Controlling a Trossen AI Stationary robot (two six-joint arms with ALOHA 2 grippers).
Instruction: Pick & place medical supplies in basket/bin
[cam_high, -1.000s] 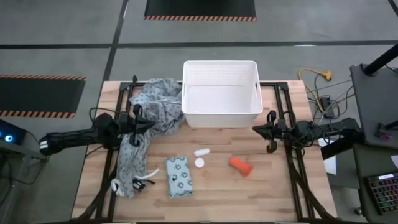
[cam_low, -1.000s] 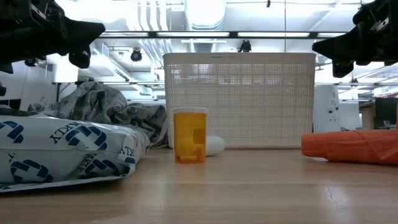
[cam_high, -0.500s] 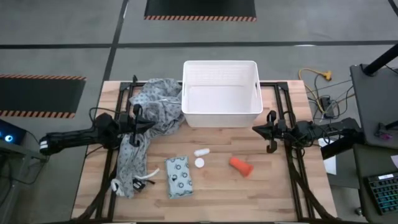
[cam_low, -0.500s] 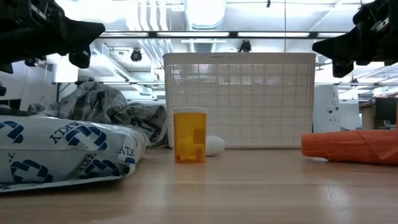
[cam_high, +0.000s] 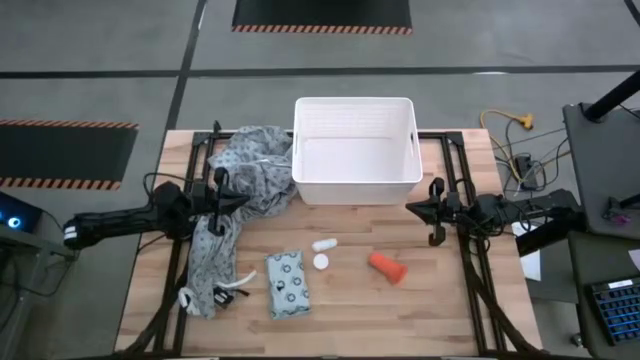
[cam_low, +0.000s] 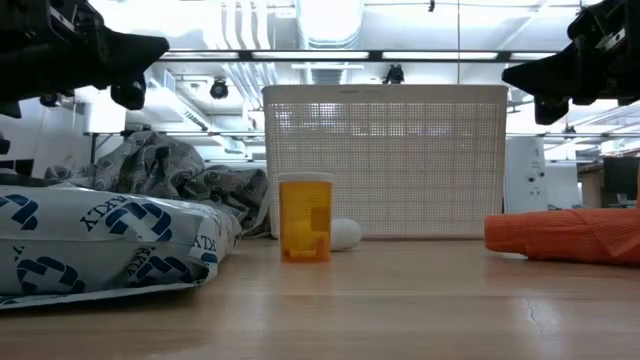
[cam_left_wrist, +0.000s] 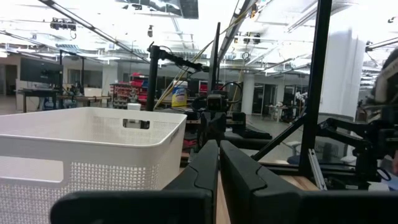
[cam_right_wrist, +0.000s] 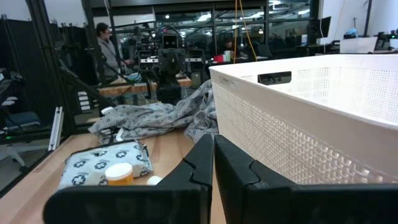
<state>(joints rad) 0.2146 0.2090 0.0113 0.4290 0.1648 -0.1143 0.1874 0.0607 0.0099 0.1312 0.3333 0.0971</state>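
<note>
The white perforated bin (cam_high: 355, 150) stands at the table's far middle. In front of it lie a small white oval piece (cam_high: 323, 244), an amber bottle with a white cap (cam_high: 320, 262) standing upright (cam_low: 305, 216), an orange tapered roll (cam_high: 387, 266) on its side, and a pale-green packet (cam_high: 286, 284) lying flat. My left gripper (cam_high: 232, 200) hovers shut above the grey cloth, left of the bin (cam_left_wrist: 93, 149). My right gripper (cam_high: 420, 208) hovers shut to the right of the bin's near corner (cam_right_wrist: 311, 106). Neither touches anything.
A crumpled grey patterned cloth (cam_high: 240, 190) lies against the bin's left side and trails toward the near left edge. Dark frame rails run along both table sides. Bare wood shows near the near edge. A person (cam_right_wrist: 106, 40) stands in the room beyond the table.
</note>
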